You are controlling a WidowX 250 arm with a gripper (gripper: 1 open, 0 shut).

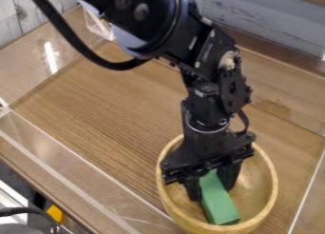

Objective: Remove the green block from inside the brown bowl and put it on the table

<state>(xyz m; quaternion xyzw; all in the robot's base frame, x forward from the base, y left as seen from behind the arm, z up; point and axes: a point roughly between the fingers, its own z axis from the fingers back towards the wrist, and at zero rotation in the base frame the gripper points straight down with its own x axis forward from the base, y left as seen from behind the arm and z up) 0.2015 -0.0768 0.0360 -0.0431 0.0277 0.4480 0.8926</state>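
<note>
A black robot arm reaches straight down from the upper left into a bowl (pixel 260 160), a round, shallow dish of pale wood at the lower right of a brown wood-grain table (pixel 102 105). Inside the bowl lies the block (pixel 221 204), a smooth green bar. Its long axis runs from the centre of the bowl toward the near rim, slanting slightly to the right in the picture. The gripper (pixel 207 178) points down at the far end of the bar, the end nearer the bowl's centre, and its two dark fingers stand one on each side of that end, across the bar's short width. The jaws look drawn in tight, clenched on the block, though the exact contact is hidden behind the fingers. So the block is directly under the hand at one end and stretches away from it toward the camera, with most of its length free and lying low in the bowl. The bowl wall rises all around the bar. My judgement is that the next move depends on this off-centre hold: lifted by one end, the free end may droop or drag on the near rim, so the bar must rise clear of the rim before travelling sideways to bare table, which lies open to the left.
</note>
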